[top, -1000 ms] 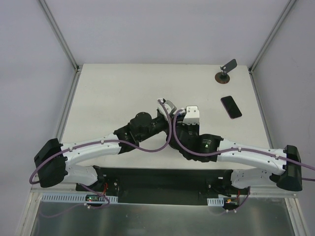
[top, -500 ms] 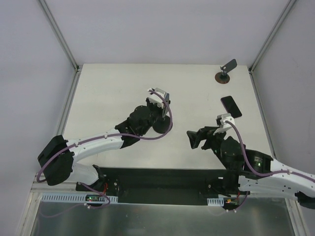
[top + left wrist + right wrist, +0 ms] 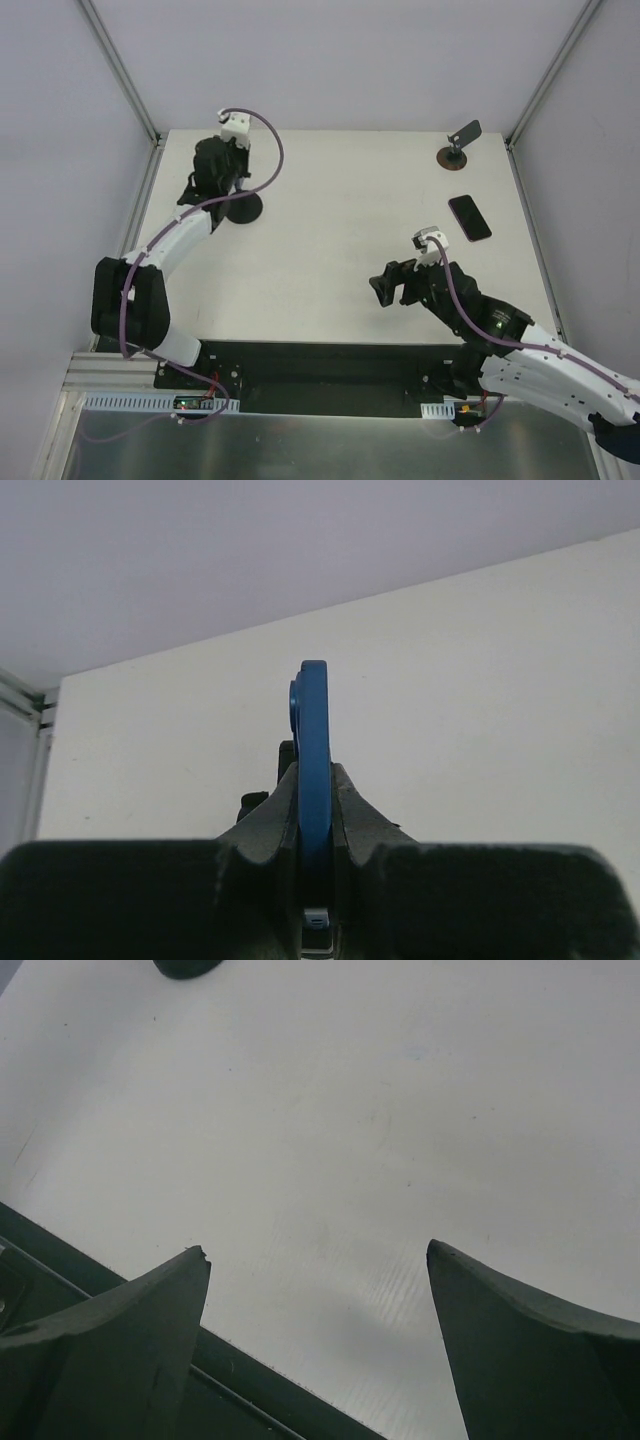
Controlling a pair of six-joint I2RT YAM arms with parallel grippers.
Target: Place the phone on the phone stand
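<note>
The left arm is reaching right out to the far left corner of the counter, and its tool is pinching the phone. The fingers are pressed together on it from both sides. From the wrist view the phone is standing on edge, its blue side facing us and rising straight up out of the grip.

The stand is hanging just beneath that tool, with its black disc base in the air over the counter near the left rail. In the wrist view some black parts are peeking out from behind the phone's lower end. Whether the phone is actually touching them, I cannot tell.

Over on the right, the other tool is hanging over the near part of the counter with its two fingers spread wide and nothing between them, only bare counter showing in the gap. It is well apart from the left tool.

Two bystanders are lying off at the far right. A second phone with a reddish rim is lying flat, and beyond it, close to the corner, a brown-based stand is carrying a tilted grey plate.
</note>
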